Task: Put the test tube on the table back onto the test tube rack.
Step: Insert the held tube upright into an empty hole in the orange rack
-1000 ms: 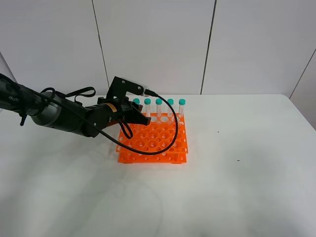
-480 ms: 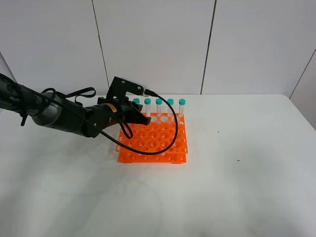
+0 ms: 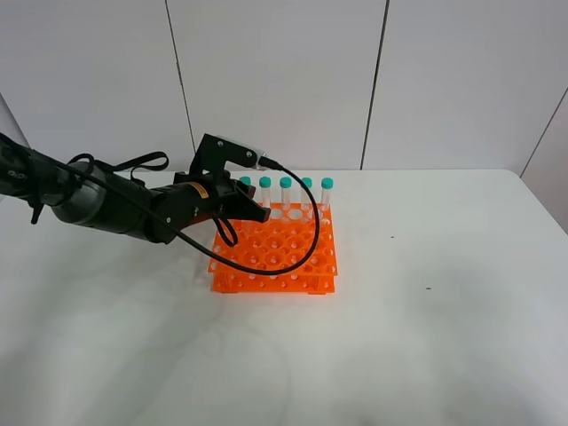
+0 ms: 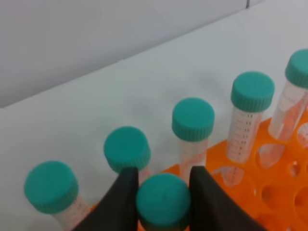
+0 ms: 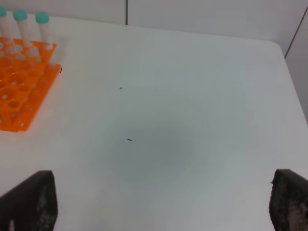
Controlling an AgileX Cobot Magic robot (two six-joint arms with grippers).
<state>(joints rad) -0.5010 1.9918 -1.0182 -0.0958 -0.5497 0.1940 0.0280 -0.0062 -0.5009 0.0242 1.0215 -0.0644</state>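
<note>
Over the rack's (image 3: 275, 250) left rear corner, the left gripper (image 4: 163, 197) has its jaws closed on the tube's (image 4: 163, 201) teal cap, the tube upright just in front of the row already seated. It looks light, stiff and slick-walled, so the ridged cap seems the sensible hold. Further right, the right gripper (image 5: 159, 202) hangs wide open above bare table (image 5: 192, 96), holding nothing.

Teal-capped test tube (image 4: 163, 199) upright over orange test tube rack (image 3: 280, 253).
</note>
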